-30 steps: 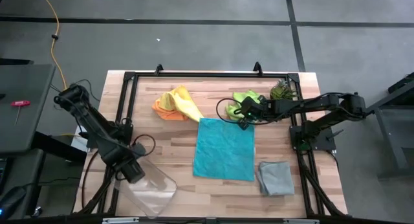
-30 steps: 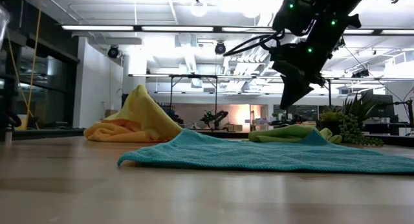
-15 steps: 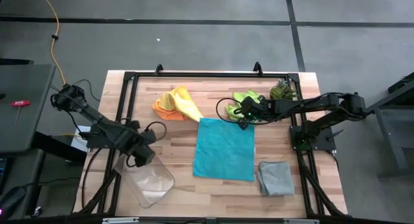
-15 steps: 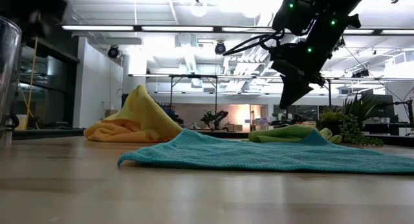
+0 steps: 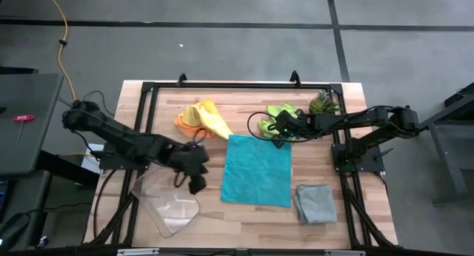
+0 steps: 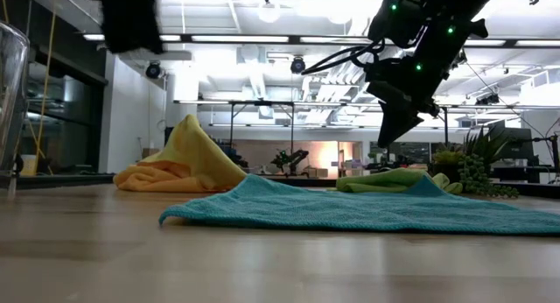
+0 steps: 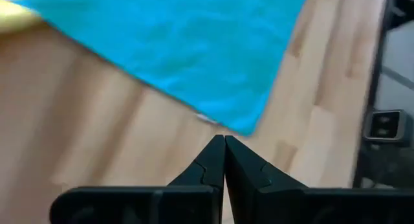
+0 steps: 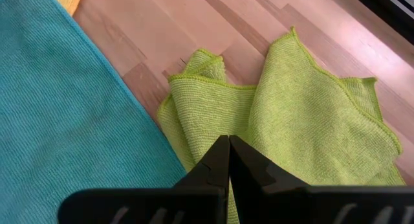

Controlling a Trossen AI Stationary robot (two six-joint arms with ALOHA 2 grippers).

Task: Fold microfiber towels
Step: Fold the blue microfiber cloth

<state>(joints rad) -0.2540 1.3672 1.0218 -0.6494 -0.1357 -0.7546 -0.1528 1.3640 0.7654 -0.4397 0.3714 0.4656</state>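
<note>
Soft teal towel (image 5: 258, 170) lies flat, a ribbed rectangle, long axis front-to-back; left gripper (image 5: 195, 183) beside it, right gripper (image 5: 275, 138) at its far corner, both pinched closed, empty.

You're looking at a robotics lab or workshop. The wooden surface (image 5: 244, 219) sits in a black metal frame (image 5: 222, 86) on a grey concrete floor (image 5: 222, 41) marked with dark lines, and a yellow cable (image 5: 65, 49) trails across that floor. Beyond it, the low view shows an open hall with strip lights (image 6: 219, 38), exposed ceiling ducts (image 6: 262, 71) and more framed workstations (image 6: 262, 128).
</note>
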